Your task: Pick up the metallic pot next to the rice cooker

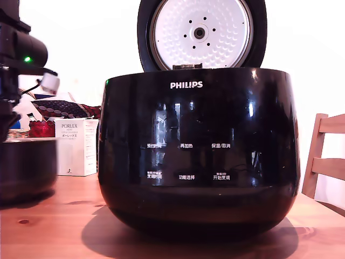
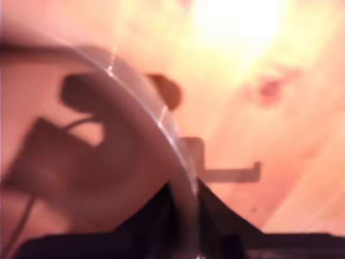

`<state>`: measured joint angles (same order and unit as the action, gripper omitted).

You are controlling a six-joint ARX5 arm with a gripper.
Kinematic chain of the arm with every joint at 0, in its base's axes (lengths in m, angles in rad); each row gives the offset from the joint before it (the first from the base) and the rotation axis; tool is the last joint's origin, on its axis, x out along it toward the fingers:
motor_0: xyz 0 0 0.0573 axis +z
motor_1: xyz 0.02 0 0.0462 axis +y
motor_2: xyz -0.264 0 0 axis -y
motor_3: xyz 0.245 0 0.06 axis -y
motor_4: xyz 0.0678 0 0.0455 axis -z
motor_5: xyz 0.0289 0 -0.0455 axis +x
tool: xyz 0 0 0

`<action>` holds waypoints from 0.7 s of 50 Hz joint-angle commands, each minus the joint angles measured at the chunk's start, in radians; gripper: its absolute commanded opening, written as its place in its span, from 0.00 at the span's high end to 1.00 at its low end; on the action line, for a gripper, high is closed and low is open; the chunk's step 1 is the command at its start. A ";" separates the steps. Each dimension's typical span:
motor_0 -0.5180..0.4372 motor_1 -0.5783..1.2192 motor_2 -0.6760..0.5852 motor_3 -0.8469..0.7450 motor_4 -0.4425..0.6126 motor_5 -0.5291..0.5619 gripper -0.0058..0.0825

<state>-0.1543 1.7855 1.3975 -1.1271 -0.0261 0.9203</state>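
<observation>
Low at the exterior view's left edge sits the metallic pot (image 1: 27,170), dark and round, resting on the wooden table (image 1: 64,226) and partly cut off by the frame. Seen blurred from the wrist, its thin pale rim (image 2: 167,132) runs between the two dark fingers of the gripper (image 2: 186,202), one inside the pot and one outside, set narrowly around the wall; whether they press it is unclear. Above the pot, the black arm (image 1: 16,48) shows a green light. Just beside stands the rice cooker (image 1: 199,151), glossy black, marked PHILIPS, lid raised. A white PORLEX box (image 1: 75,147) stands between them, farther back. A wooden chair (image 1: 326,156) is at the right.
</observation>
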 commanded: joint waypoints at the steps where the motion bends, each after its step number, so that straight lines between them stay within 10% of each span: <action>1: 0.007 -0.004 -0.008 -0.017 0.011 0.005 0.96; 35: -0.068 -0.267 -0.008 -0.080 -0.067 0.031 0.96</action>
<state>-0.2035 1.5700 1.3968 -1.1961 -0.0856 0.9432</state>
